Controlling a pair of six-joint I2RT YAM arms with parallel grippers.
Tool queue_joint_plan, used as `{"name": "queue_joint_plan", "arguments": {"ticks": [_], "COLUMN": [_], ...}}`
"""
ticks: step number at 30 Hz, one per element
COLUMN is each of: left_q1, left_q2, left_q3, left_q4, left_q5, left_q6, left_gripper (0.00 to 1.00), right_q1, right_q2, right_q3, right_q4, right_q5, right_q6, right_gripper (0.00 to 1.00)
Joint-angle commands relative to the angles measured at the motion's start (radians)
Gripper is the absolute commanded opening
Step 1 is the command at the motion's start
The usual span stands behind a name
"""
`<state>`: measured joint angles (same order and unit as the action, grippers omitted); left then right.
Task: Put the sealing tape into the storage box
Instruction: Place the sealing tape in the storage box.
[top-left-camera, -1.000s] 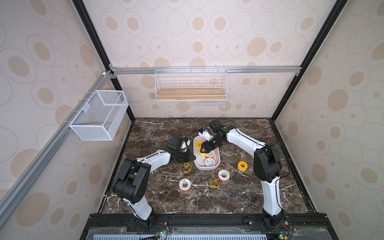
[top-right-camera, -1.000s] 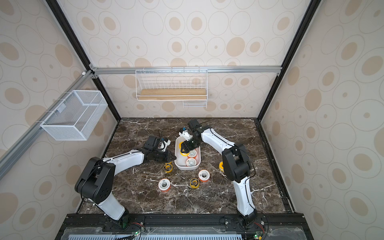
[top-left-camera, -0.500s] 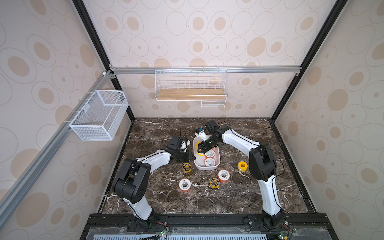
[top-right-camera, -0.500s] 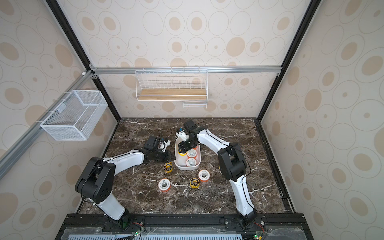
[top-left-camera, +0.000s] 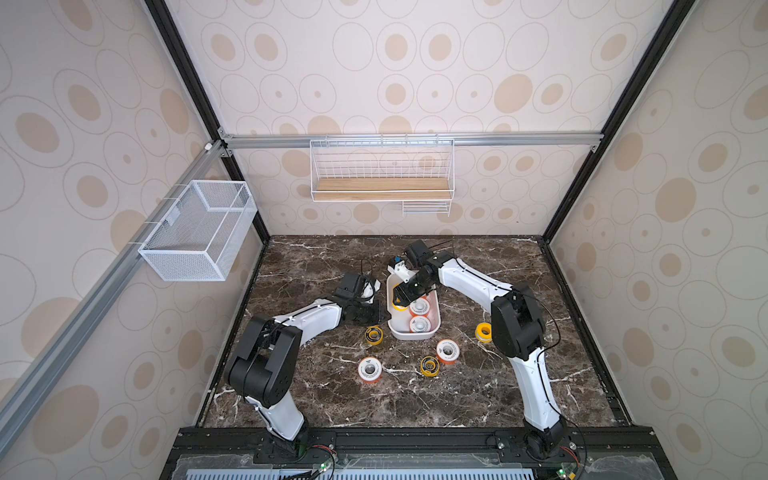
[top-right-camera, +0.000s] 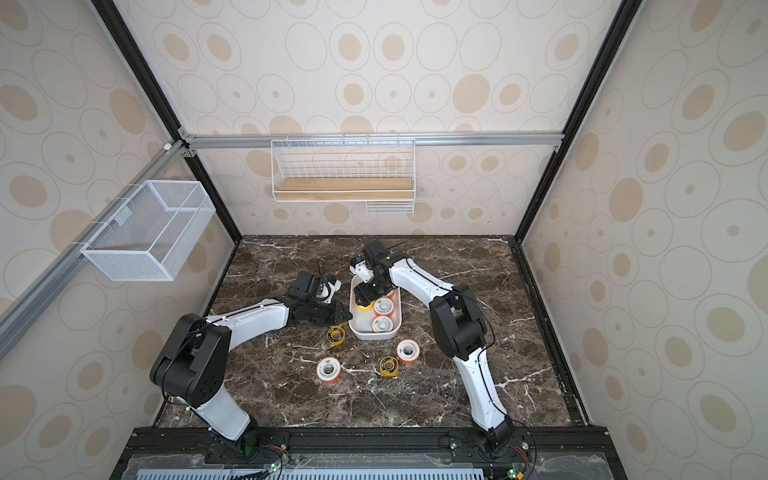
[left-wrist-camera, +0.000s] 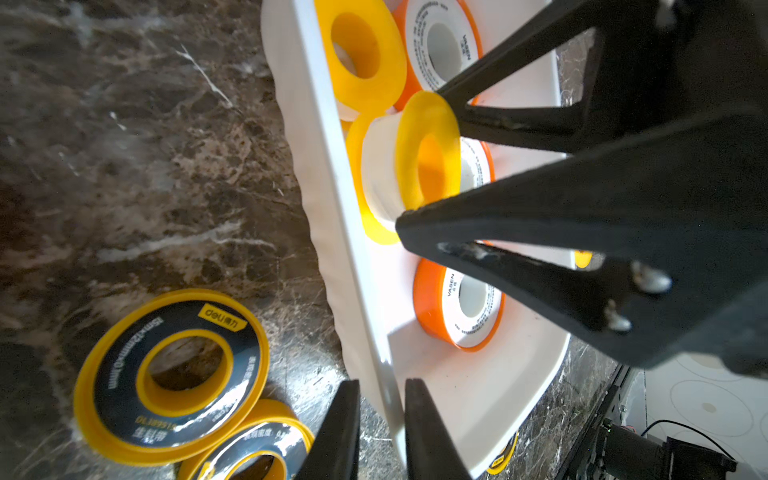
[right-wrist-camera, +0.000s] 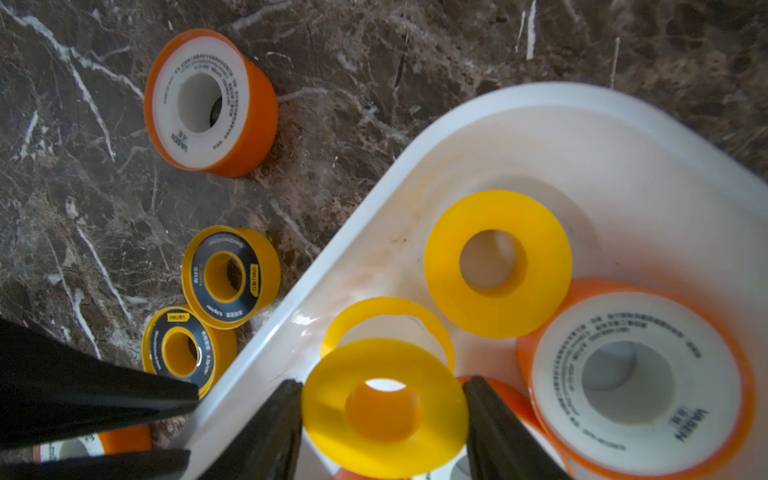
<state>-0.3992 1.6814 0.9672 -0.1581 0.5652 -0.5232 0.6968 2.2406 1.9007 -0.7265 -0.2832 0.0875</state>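
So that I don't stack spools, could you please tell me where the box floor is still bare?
Bare: the end of the box beyond the flat yellow spool, and the opposite end's corner beside the last orange spool. Crowded in the middle: the held yellow spool among more orange spools.

Desk (top-left-camera: 332, 257): dark brown marble, white veins; visible in both top views.
White mesh basket (top-left-camera: 195, 232): hung on left wall rail, above desk level, nothing seen inside.
Wire rack (top-left-camera: 381, 166): white, fixed to back wall under aluminium rail (top-left-camera: 519, 139); wooden board (top-left-camera: 381, 189) as its floor, bare.
Small wire ledge (top-left-camera: 426, 208): just below rack, toward its right end.
Walls (top-left-camera: 415, 62): cream wallpaper, tan oval pattern.
Black corner posts (top-left-camera: 183, 70): run up from the desk's back corners.
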Motion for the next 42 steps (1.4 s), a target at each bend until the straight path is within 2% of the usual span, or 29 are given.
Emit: {"name": "queue_joint_plan", "arguments": {"ticks": [1,8,12,22,31,37,42], "left_q1": [-0.003,-0.004,-0.003,-0.003,-0.006,-0.022,-0.037], "left_q2": [0.018,0.021,0.018,-0.029,-0.181,-0.285,-0.329], "left_q3": [0.027,0.029,0.028,0.044,0.038,0.025,0.012], "left_q4": [-0.032,-0.032,-0.032,-0.078,-0.213,-0.292,-0.314], "left_q5": [-0.018,-0.021,-0.022,-0.069,-0.214,-0.278,-0.285], "left_q6": [0.026,0.024,0.022,0.034,0.077,0.095,0.101], "left_gripper": [0.24,0.27,0.31,0.4,0.48,0.53,0.53], "right_q1": [0.012,0.018,0.018,0.018,-0.017,-0.087,-0.173], "right_q2": [0.016,0.017,0.014,-0.066,-0.266,-0.395,-0.487], "right_q3": [0.019,0.016,0.014,-0.023,-0.182,-0.329,-0.466], "right_q4": [-0.034,-0.044,-0.043,-0.004,0.093,0.141,0.159], "right_q5": [0.015,0.03,0.034,-0.008,-0.03,-0.067,-0.088], "right_q6": [-0.009,-0.017,-0.018,-0.013,0.02,0.04,0.052], "right_gripper": [0.64,0.68,0.74,0.75,0.75,0.74,0.74]}}
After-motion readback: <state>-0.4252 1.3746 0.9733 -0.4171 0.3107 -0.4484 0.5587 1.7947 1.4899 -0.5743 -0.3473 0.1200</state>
